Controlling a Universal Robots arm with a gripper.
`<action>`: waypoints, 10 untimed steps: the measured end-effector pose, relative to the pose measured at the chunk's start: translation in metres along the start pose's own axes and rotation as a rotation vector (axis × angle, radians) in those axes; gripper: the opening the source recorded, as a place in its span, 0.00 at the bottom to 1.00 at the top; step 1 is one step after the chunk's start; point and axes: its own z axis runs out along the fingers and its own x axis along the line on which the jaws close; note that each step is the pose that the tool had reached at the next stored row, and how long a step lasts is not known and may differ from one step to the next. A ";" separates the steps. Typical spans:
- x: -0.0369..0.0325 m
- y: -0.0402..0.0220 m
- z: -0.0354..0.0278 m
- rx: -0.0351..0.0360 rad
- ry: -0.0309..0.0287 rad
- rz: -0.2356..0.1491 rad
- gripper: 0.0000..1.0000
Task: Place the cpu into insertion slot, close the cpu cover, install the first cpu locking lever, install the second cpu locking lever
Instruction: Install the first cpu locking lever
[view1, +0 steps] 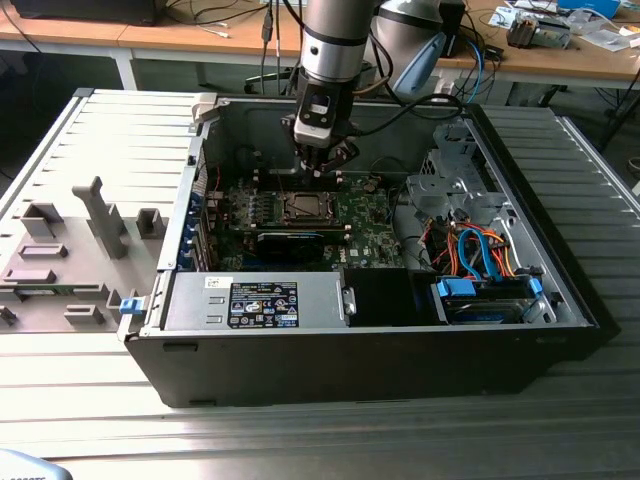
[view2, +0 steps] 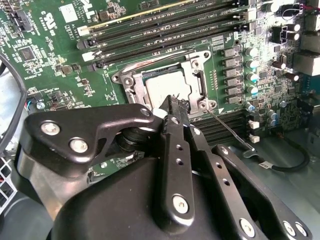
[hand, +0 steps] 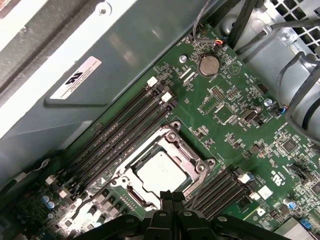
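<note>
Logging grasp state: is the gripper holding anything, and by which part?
Nothing held: the gripper is shut with nothing between its fingers, at the edge of the cpu cover.

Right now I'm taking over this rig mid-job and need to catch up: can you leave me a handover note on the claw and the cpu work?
Claw: shut, holding nothing, hovering at the edge of the insertion slot.
Cpu: seated in the slot.
Cpu cover: looks down over the cpu.
Locking lever: its wire arm juts away from the slot, apparently unlatched.
Done: cpu placed, cover closed.
Left: that lever; I cannot tell the other lever's state.
</note>
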 end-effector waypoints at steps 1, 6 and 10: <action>0.0000 0.0000 0.0000 0.0001 -0.0003 -0.003 0.11; 0.0000 0.0000 0.0000 0.0004 -0.0018 -0.019 0.11; 0.0000 0.0000 0.0000 0.0005 -0.0030 -0.033 0.11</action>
